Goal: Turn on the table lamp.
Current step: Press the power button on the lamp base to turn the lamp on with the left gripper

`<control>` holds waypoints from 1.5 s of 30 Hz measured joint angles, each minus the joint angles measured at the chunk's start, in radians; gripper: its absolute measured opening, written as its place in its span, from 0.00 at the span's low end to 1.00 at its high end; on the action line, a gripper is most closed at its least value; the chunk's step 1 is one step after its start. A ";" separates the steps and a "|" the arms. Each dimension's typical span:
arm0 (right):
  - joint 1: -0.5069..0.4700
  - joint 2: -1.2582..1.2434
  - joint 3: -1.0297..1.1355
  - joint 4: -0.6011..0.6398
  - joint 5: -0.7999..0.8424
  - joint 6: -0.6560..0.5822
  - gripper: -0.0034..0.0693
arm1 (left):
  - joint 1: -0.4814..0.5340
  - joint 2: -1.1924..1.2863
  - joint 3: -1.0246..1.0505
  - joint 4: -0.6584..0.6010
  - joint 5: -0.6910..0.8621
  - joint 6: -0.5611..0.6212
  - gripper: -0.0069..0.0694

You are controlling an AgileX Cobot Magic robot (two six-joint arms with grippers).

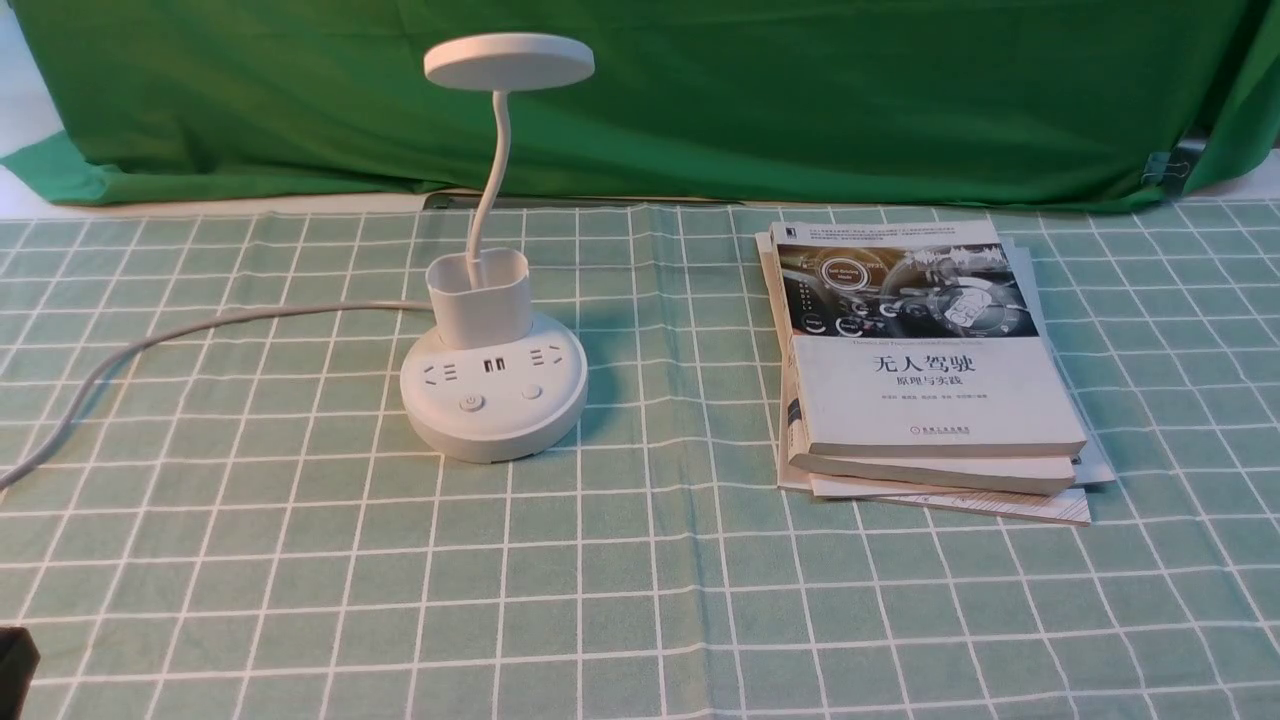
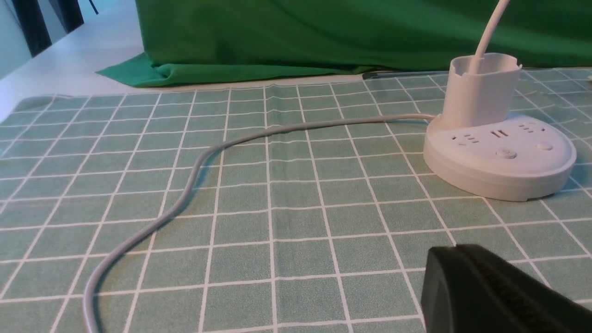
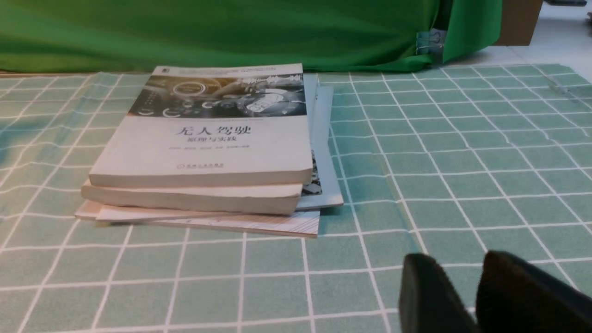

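Note:
The white table lamp (image 1: 493,400) stands left of centre on the checked cloth, with its disc head (image 1: 508,60) on a curved gooseneck above the cup holder. No glow shows on the head. Its round base (image 2: 499,159) carries sockets and two buttons (image 2: 505,153) on the front. My left gripper (image 2: 455,252) is shut with nothing in it, low over the cloth, well short of the base. Only a dark corner of the left gripper (image 1: 15,665) shows in the front view. My right gripper (image 3: 458,259) stands slightly open and empty, near the books and far from the lamp.
The lamp's grey cord (image 1: 200,325) runs left from the base and curves toward the table's front-left. A stack of books (image 1: 925,370) lies to the right of the lamp. A green backdrop cloth (image 1: 800,90) hangs along the far edge.

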 joint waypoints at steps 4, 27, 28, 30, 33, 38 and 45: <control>0.000 0.000 0.000 0.000 0.000 0.000 0.37 | 0.000 0.000 0.000 0.006 0.000 0.000 0.09; 0.000 0.000 0.000 0.000 -0.002 0.000 0.37 | 0.000 0.000 0.000 0.089 -0.999 -0.074 0.09; 0.000 0.000 0.000 0.000 -0.002 0.000 0.37 | 0.000 0.000 0.000 0.100 -1.088 -0.099 0.09; 0.000 0.000 0.000 0.000 -0.002 0.000 0.37 | 0.000 -0.001 -0.003 0.113 -1.153 -0.131 0.09; 0.000 0.000 0.000 0.000 -0.002 0.000 0.37 | 0.000 -0.004 -0.100 0.159 -1.117 -0.236 0.09; 0.000 0.000 0.000 0.000 -0.001 0.000 0.37 | 0.000 0.023 -0.391 0.207 -0.529 -0.339 0.09; -0.001 0.000 0.000 0.000 -0.001 0.000 0.37 | 0.000 0.289 -0.458 0.040 -0.038 -0.368 0.10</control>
